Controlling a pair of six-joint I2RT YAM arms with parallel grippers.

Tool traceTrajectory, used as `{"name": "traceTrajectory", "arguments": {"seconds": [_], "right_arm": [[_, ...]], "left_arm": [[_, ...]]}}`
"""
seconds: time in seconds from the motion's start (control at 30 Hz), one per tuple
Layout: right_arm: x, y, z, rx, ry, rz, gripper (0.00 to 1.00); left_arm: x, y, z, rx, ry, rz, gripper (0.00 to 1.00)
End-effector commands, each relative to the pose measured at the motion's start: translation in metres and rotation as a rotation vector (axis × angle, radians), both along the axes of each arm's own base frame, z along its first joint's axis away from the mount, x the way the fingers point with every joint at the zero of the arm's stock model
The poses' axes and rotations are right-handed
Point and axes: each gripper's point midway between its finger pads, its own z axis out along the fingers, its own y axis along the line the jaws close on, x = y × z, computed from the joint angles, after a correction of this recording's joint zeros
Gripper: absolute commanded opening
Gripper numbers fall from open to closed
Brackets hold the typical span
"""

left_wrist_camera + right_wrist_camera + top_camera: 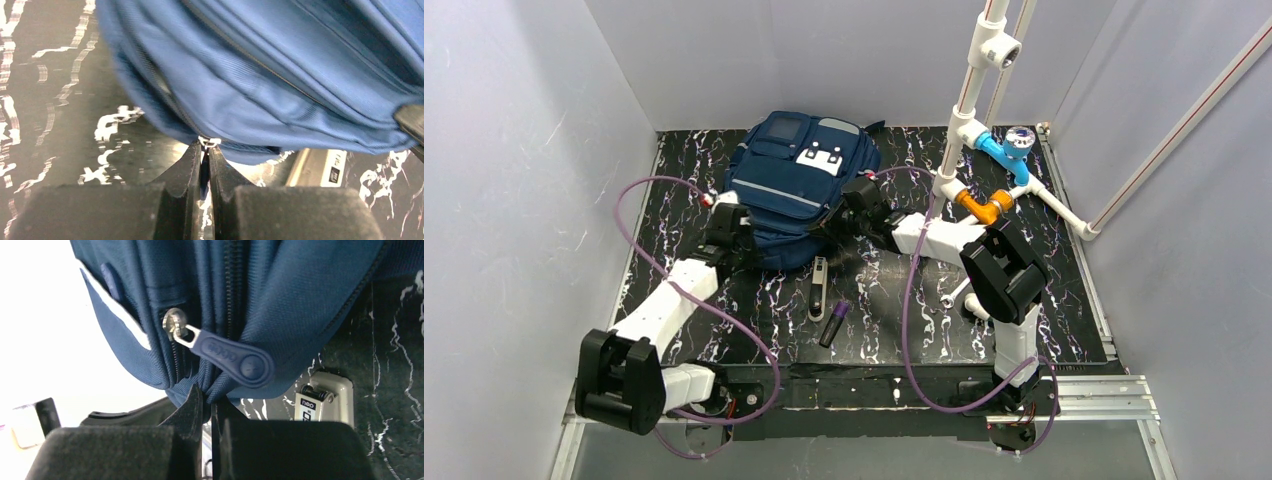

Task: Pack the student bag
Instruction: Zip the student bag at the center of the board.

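At the near edge of the student bag (799, 185), my left pincer (205, 150): clenched on the metal zip slider (209, 142).
My right pincer (206, 396): pinching the student bag's fabric, just below its blue pull tab (235, 357).
Student bag: lying on the table (754, 310).
Risk: my thin hold on the slider may slip under a crooked tug. The bag may drag if the right pinch gives.
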Motion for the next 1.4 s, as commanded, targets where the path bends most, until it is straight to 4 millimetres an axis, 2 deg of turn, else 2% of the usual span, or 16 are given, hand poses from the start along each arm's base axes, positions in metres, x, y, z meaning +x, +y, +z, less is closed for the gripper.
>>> {"name": "traceTrajectory", "arguments": {"seconds": [0.0,0.1,0.17,0.27,0.37,0.43,0.5,0.6,0.73,0.8,0.87,0.9,0.97,1.13,1.23,1.37], "right_arm": [[0.048,-0.016,0.056,-0.159,-0.334,-0.018,0.01],[0.067,-0.025,0.044,-0.357,-0.487,0.058,0.01],[0.078,-0.033,0.034,-0.489,-0.544,0.133,0.01],[0.085,-0.023,0.042,-0.54,-0.701,0.256,0.01],[0.082,0.005,0.045,-0.55,-0.744,0.433,0.01],[0.066,0.028,0.049,-0.539,-0.778,0.543,0.01],[0.048,0.052,0.056,-0.488,-0.826,0.6,0.01],[0.03,0.081,0.066,-0.389,-0.868,0.639,0.01],[0.037,0.097,0.062,-0.332,-0.849,0.622,0.01],[0.054,0.091,0.057,-0.404,-0.84,0.569,0.27],[0.079,0.07,0.06,-0.485,-0.764,0.495,0.49],[0.088,0.055,0.062,-0.5,-0.687,0.453,0.56],[0.084,0.029,0.069,-0.444,-0.524,0.425,0.65],[0.042,-0.003,0.093,-0.351,-0.456,0.4,0.76],[0.024,0.0,0.09,-0.189,-0.421,0.322,0.78],[0.023,0.01,0.087,-0.091,-0.398,0.274,0.78]], "left_arm": [[-0.029,0.078,0.015,0.164,0.039,0.211,0.0],[-0.036,0.081,0.021,0.134,0.013,0.199,0.0],[-0.037,0.062,0.02,0.046,0.016,0.131,0.0],[-0.033,0.018,0.029,-0.148,-0.032,0.007,0.0],[-0.037,-0.019,0.045,-0.197,-0.068,-0.09,0.0],[-0.042,-0.031,0.057,-0.19,-0.087,-0.102,0.0],[-0.05,-0.035,0.067,-0.21,-0.107,-0.088,0.0],[-0.066,-0.03,0.075,-0.217,-0.13,-0.052,0.0],[-0.072,-0.039,0.072,-0.266,-0.134,-0.089,0.0],[-0.064,-0.051,0.068,-0.286,-0.112,-0.122,0.0],[-0.05,-0.068,0.07,-0.321,-0.104,-0.171,0.0],[-0.042,-0.077,0.074,-0.338,-0.107,-0.199,0.0],[-0.024,-0.09,0.082,-0.359,-0.127,-0.233,0.0],[0.007,-0.115,0.1,-0.389,-0.164,-0.315,0.0],[0.013,-0.125,0.102,-0.41,-0.153,-0.35,0.0],[0.01,-0.125,0.098,-0.405,-0.142,-0.357,0.0]]}}
